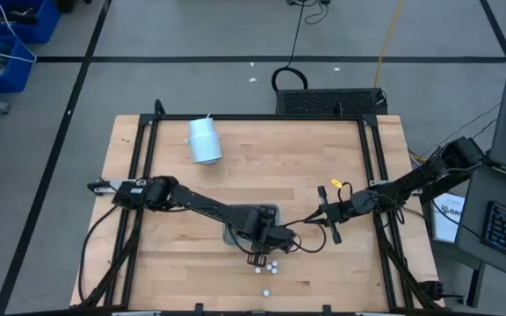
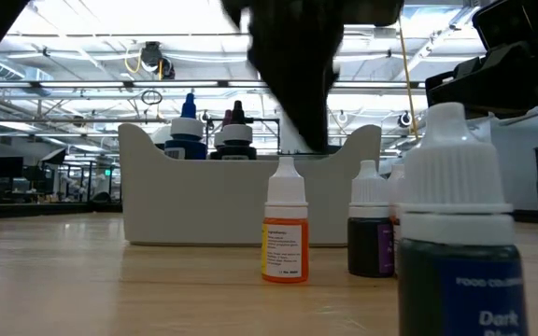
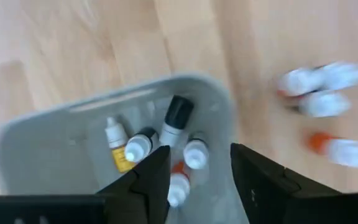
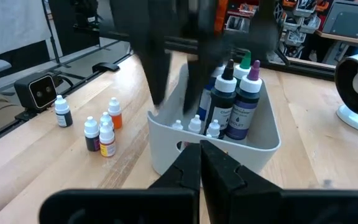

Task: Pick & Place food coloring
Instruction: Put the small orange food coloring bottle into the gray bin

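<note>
Left claw (image 3: 194,171) spread, empty over tray (image 3: 36,149); drop looks done.
Next: reach lower-centre tabletop bottles (image 1: 267,267). Right claw (image 4: 200,163) pressed together, idle.

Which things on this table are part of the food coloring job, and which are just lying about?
Job:
- small white-capped dropper bottles standing loose on the wood
- taller dark bottles with coloured tips in the tray
- grey plastic tray
- left gripper, open above the tray
- right gripper, shut, waiting beside the tray

Lying about:
- large white cylinder, on its side
</note>
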Action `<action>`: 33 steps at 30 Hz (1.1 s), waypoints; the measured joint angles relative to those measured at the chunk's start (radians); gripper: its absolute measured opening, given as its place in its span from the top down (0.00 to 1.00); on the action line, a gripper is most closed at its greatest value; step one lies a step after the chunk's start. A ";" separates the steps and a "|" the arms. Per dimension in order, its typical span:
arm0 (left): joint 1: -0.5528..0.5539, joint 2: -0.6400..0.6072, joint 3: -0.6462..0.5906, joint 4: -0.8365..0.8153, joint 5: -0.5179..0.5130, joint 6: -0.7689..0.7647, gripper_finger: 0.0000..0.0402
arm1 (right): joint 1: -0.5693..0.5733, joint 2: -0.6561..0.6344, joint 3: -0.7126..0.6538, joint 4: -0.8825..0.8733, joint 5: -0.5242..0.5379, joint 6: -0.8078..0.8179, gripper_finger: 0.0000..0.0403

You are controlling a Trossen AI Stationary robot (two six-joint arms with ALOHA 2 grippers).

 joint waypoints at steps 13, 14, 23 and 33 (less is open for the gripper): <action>-0.210 -0.422 0.030 -0.263 -0.279 -0.149 0.76 | 0.000 0.000 0.000 -0.002 -0.001 -0.002 1.00; -0.238 -0.474 -0.042 -0.205 -0.315 -0.152 0.81 | 0.000 0.000 0.000 -0.003 -0.002 0.000 1.00; -0.338 -0.994 -0.923 0.564 -0.380 -0.106 0.98 | 0.001 0.001 0.000 -0.008 -0.003 0.000 1.00; -0.169 -1.269 -1.652 1.416 -0.205 -0.070 0.99 | 0.003 0.002 0.012 -0.039 -0.030 -0.007 1.00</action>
